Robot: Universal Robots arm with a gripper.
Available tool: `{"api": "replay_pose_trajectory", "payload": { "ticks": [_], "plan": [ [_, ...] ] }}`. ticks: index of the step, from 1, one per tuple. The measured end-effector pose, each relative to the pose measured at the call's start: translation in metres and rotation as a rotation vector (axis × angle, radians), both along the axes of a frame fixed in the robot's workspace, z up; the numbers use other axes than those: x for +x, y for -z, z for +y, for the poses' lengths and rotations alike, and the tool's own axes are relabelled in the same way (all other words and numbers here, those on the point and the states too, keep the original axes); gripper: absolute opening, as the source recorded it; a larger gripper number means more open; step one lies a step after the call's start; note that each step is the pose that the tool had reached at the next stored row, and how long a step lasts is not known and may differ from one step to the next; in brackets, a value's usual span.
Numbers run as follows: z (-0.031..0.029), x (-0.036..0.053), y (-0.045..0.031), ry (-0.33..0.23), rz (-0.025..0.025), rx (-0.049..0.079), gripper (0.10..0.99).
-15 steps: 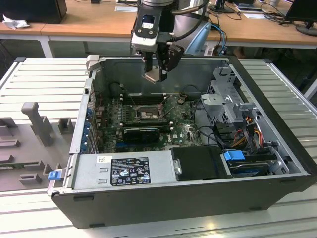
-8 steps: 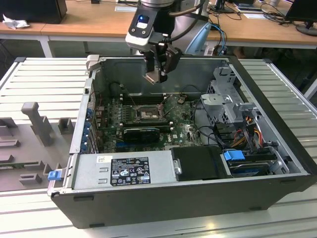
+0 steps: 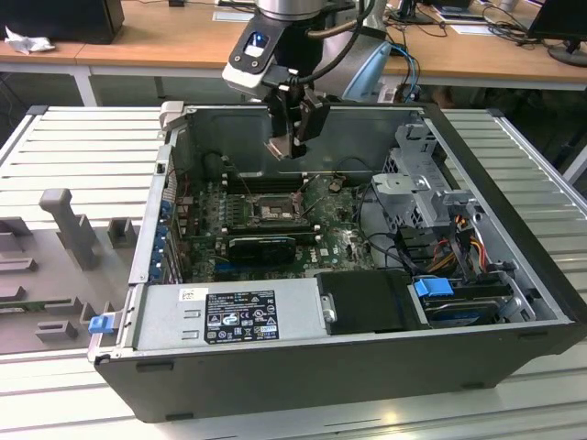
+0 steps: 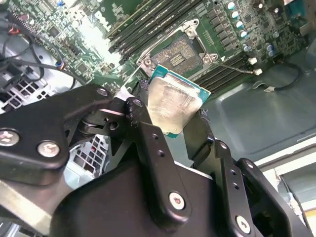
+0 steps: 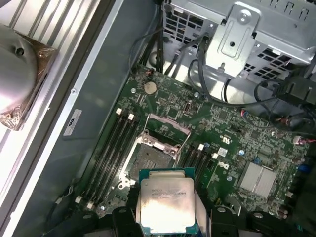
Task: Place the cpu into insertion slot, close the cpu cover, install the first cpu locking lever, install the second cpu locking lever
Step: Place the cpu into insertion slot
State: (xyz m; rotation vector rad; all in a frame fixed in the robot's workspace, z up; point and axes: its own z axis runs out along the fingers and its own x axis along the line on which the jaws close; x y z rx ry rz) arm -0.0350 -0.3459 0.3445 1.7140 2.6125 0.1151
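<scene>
We see the gripper [image 3: 292, 145] closed on two edges of the cpu [image 5: 167, 201], holding it in the air above the green board [image 3: 206, 220], toward the case's far wall and short of the insertion slot [image 3: 271, 210] at the board's middle. We judge that a tilted or turned chip could crush the socket's fine contacts or catch its grey rim. The chip is thin and square under a dull, scuffed metal lid; black cables [image 3: 365, 206] curl toward the exterior view's right.

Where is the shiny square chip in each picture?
Exterior view: the cpu hangs in the claw, above the insertion slot.
Second wrist view: cpu held in the claw, near the insertion slot.
First wrist view: cpu beside the insertion slot.
Shared landmark: the insertion slot.
</scene>
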Motion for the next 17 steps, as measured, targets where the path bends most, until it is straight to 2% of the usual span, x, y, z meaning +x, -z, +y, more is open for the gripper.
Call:
{"api": "replay_pose_trajectory", "payload": {
  "ticks": [2,12,17],
  "plan": [
    [0.0000,0.0000,0.0018,0.027,0.0027,0.000,0.525],
    [0.0000,0.0000,0.0071,0.227,0.0032,0.000,0.525],
    [0.0000,0.0001,0.0175,0.345,0.0036,-0.001,0.525]
  ]
}}
